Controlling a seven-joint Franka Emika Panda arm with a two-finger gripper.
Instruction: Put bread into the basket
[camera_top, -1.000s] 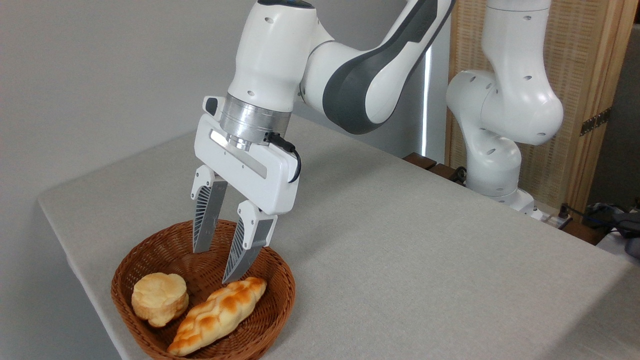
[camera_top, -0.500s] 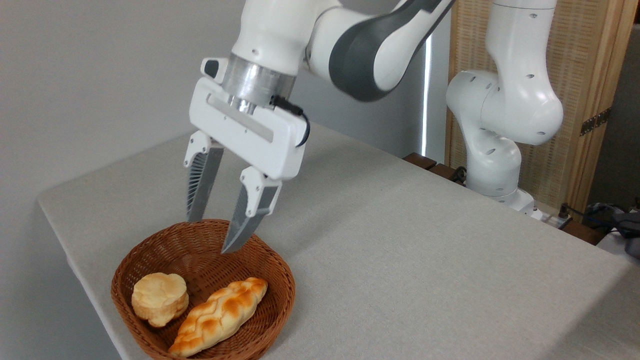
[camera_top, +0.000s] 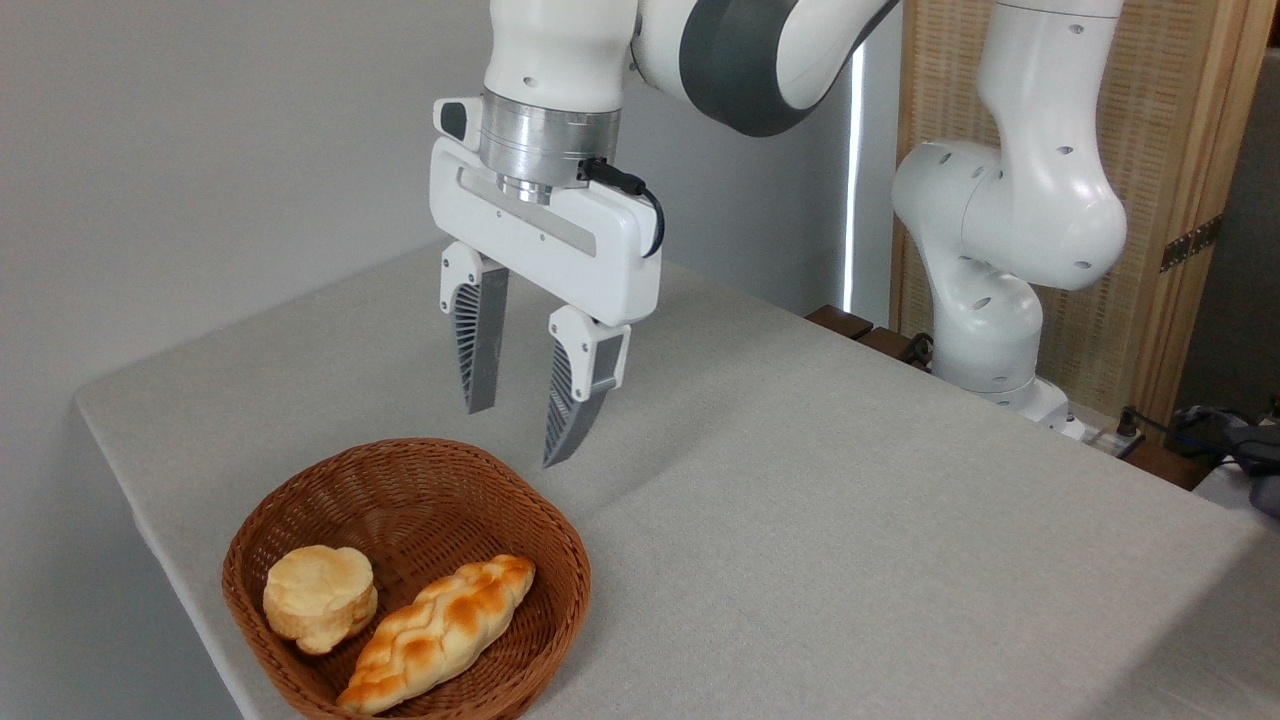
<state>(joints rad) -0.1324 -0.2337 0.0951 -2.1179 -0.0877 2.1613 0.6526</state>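
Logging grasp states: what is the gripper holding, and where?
Nothing. The gripper is open and empty above the table; the bread lies in the basket.

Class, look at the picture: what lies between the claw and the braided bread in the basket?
Nothing. In the camera view the open claw hangs above the basket, with only air and the basket's far rim between it and the bread.

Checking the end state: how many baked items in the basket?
2. The braided bread lies along the front right of the basket, and a round bun sits at its left. Nothing looks hidden; the gripper is empty above.
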